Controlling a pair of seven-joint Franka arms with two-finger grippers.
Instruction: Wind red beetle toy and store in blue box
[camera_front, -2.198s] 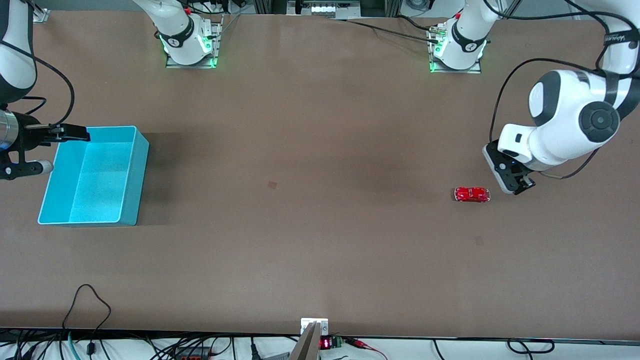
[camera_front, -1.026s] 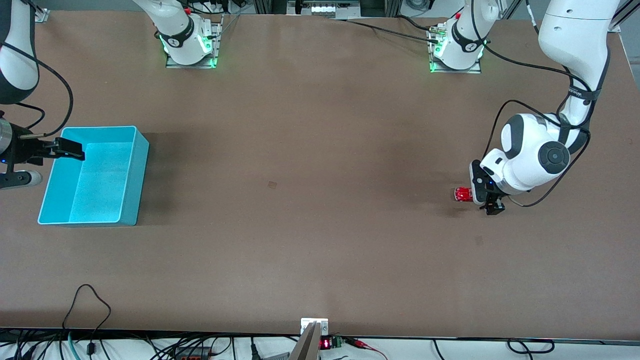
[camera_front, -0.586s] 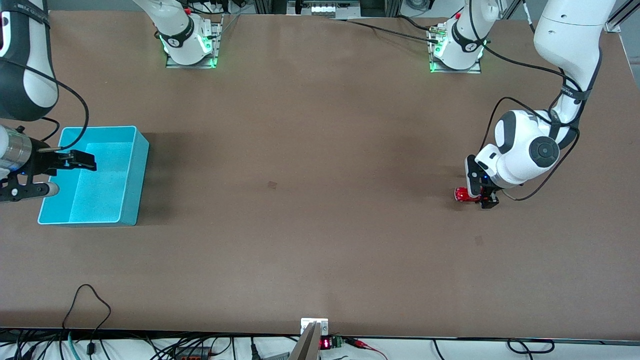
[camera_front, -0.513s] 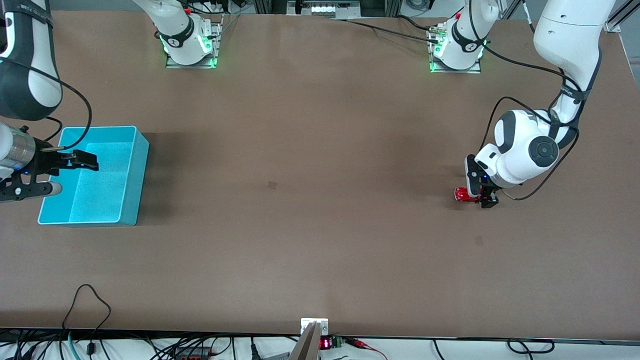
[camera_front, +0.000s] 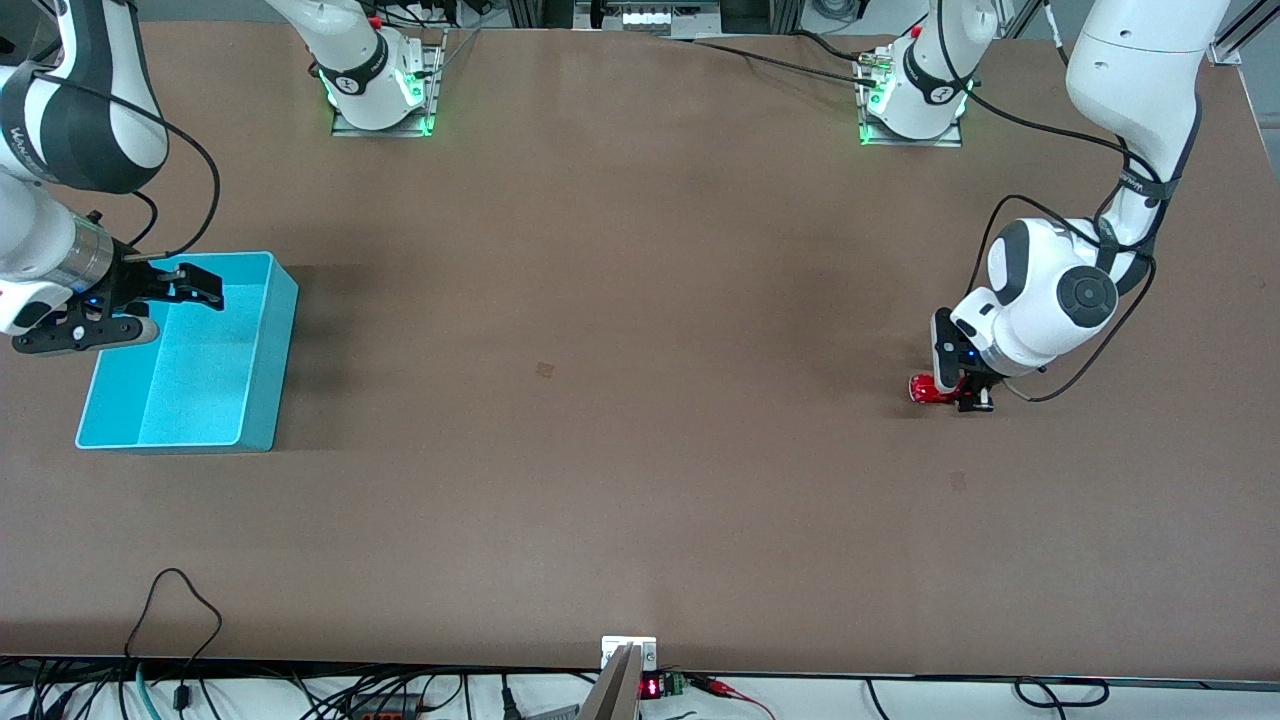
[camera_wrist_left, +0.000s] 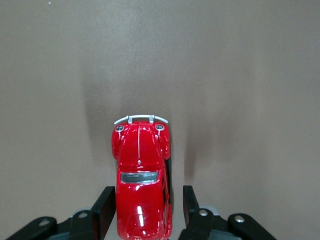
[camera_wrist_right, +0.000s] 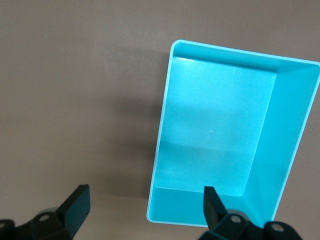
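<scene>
So the left gripper (camera_wrist_left: 144, 212) is down on the table (camera_front: 620, 400) at the left arm's end, fingers straddling the red beetle toy (camera_wrist_left: 141, 180), can't tell if they're pinching it. Right gripper (camera_wrist_right: 142, 210) hangs over the blue box (camera_wrist_right: 220, 140), fingers wide apart.

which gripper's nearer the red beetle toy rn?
Left. The left gripper straddles the red beetle toy on the table, one finger touching its side. The right gripper hangs open over the blue box, at the right arm's end.
</scene>
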